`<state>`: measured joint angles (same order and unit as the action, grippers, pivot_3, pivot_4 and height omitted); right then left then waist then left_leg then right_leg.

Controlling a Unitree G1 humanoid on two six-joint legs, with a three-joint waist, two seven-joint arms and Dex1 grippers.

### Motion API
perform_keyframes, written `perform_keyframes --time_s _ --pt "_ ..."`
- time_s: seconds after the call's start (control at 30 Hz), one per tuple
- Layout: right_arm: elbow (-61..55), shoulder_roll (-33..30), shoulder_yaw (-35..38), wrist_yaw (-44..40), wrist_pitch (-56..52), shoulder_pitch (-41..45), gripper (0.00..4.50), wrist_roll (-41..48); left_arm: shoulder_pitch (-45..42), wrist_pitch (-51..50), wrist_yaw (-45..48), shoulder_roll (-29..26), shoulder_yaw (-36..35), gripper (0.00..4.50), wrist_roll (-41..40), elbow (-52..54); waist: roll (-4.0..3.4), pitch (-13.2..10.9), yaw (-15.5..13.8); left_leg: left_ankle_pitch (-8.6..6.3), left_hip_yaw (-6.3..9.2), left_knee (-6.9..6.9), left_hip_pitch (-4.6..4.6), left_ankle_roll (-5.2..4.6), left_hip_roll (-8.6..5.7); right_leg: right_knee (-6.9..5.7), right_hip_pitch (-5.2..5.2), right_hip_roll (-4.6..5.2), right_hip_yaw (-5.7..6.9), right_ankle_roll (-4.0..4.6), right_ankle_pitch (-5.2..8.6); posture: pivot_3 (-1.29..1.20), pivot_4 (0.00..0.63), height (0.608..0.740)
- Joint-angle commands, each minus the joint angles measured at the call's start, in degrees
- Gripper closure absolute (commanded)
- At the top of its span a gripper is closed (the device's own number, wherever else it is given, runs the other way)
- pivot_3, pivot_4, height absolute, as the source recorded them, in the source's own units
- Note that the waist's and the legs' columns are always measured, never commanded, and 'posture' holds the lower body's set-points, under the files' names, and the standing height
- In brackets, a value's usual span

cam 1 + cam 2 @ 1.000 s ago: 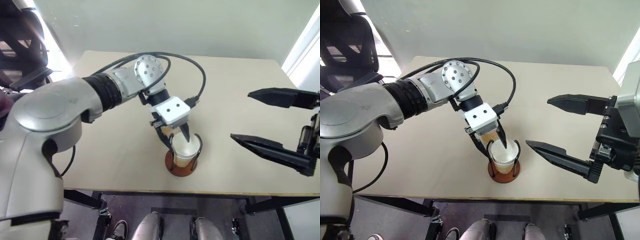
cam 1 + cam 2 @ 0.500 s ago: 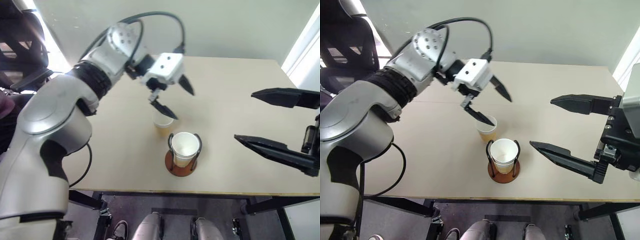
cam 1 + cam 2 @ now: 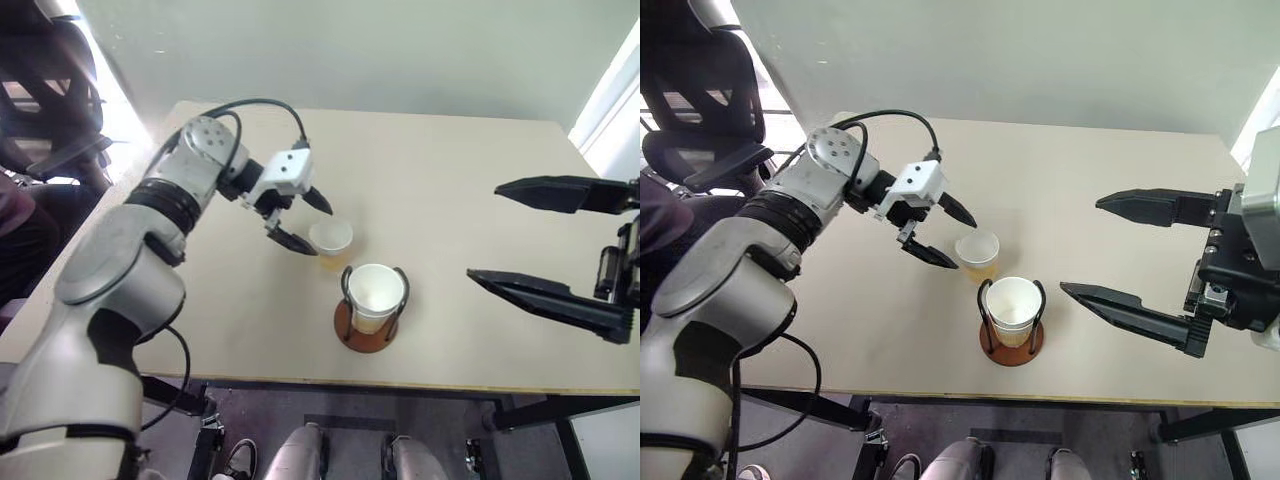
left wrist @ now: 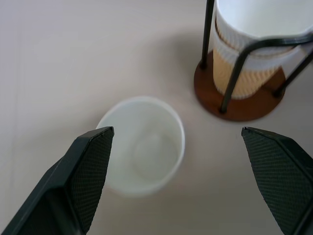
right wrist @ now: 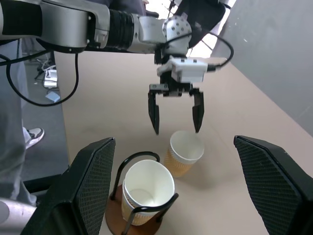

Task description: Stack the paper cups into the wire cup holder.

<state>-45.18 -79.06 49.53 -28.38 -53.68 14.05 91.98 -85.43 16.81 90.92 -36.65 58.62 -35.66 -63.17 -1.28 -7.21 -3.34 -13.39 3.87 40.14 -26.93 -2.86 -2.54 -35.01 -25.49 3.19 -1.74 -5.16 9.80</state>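
Left gripper (image 3: 300, 222), fingers spread wide and holding nothing, is shown poised beside the loose paper cup (image 3: 331, 241), which stands upright on the table (image 3: 470, 180) nearer the front edge than the back. Just beside it, toward the front edge, the wire cup holder (image 3: 368, 325) is seen with the nested cups (image 3: 376, 295) seated between its two black loops. Three cups are counted: one loose, two stacked by the rims seen in the left wrist view; one holder. The loose cup is judged light, thin-walled and easily crushed or tipped; a gentle pinch across the stiffer rim is advised. Right gripper (image 3: 525, 235), fingers wide and empty, is held above the table's right edge.
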Motion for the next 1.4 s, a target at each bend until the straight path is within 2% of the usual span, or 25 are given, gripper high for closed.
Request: perform_keyframes --time_s 0.03,0.4,0.5,0.67,0.87,1.0,1.07,1.2,1.27,1.4 --pt "1.19 -0.62 0.3 -0.58 1.42 0.99 0.49 -0.23 0.3 0.3 1.58 -0.07 -1.67 0.02 1.61 1.27 -0.02 0.01 0.24 0.02 -0.03 -0.02 0.03 0.02 -0.01 0.01 0.0 -0.05 -0.01 0.0 0.0 0.0 0.15 0.74" --pt "0.92 -1.11 0.82 1.04 0.73 0.88 0.49 1.47 1.63 3.87 1.58 7.02 -8.45 0.02 13.19 -6.46 0.0 0.0 0.08 0.14 -0.15 0.03 -0.01 -0.11 0.08 0.01 0.01 0.04 -0.05 -0.04 -0.03 0.0 0.15 0.74" --pt "0.92 -1.51 0.63 1.69 0.85 1.02 0.49 2.09 2.38 6.16 1.58 9.27 -11.11 0.63 18.16 -8.26 0.0 0.0 0.07 0.17 -0.16 0.02 0.02 -0.14 0.04 0.0 0.02 0.02 -0.03 -0.04 -0.03 0.0 0.15 0.74" --pt "0.81 -1.9 1.79 2.78 -0.05 0.76 0.49 3.42 3.29 10.92 1.58 11.14 -15.79 2.39 26.59 -10.44 0.0 0.0 0.11 0.18 -0.25 0.0 0.0 -0.14 0.06 0.0 -0.03 -0.06 -0.06 -0.05 -0.03 0.0 0.15 0.74" --pt "1.0 -2.09 3.06 3.46 -1.51 0.78 0.49 4.28 0.55 10.6 1.58 11.31 -22.1 4.48 30.63 -11.22 0.01 0.0 0.13 0.18 -0.26 0.0 -0.02 -0.15 0.07 0.0 -0.06 -0.04 -0.08 -0.05 -0.03 0.0 0.15 0.74" --pt "1.14 -1.98 3.86 3.34 -2.36 0.67 0.49 4.09 -2.32 9.52 1.58 10.35 -24.83 4.48 31.45 -11.34 0.01 0.0 0.06 0.16 -0.22 -0.01 -0.04 -0.18 0.09 0.05 -0.07 0.04 -0.12 -0.04 -0.04 0.0 0.15 0.74" --pt "1.24 -1.97 4.68 3.02 -3.1 0.5 0.49 4.07 -4.06 7.95 1.58 9.33 -24.06 4.48 28.11 -9.81 0.01 0.0 0.15 0.15 -0.25 -0.02 -0.04 -0.18 0.05 0.04 -0.09 -0.03 -0.11 -0.04 -0.04 0.0 0.15 0.74" --pt "1.99 -2.02 7.43 1.76 -5.72 0.29 0.49 3.84 -8.62 2.36 1.58 5.0 -18.2 4.48 13.5 -0.96 0.01 -0.02 0.09 0.1 -0.29 -0.07 -0.09 -0.14 0.07 0.05 -0.17 -0.09 -0.04 -0.02 -0.05 0.0 0.15 0.74" --pt "2.33 -1.93 9.06 0.99 -7.33 -0.04 0.49 3.86 -11.37 -1.08 1.58 1.58 -14.39 4.48 1.68 6.73 0.03 -0.02 0.19 0.05 -0.29 -0.09 -0.15 -0.09 0.1 0.06 -0.22 -0.13 -0.07 0.0 -0.06 0.0 0.15 0.74" --pt "2.2 -1.56 11.21 0.04 -9.39 -0.93 0.49 4.28 -13.18 -6.68 1.58 -5.19 -5.8 4.48 -17.1 20.88 -0.19 0.05 0.02 -0.27 -0.25 -0.1 -0.08 -0.02 0.09 0.07 -0.18 -0.14 0.0 0.0 0.02 0.0 0.15 0.74"
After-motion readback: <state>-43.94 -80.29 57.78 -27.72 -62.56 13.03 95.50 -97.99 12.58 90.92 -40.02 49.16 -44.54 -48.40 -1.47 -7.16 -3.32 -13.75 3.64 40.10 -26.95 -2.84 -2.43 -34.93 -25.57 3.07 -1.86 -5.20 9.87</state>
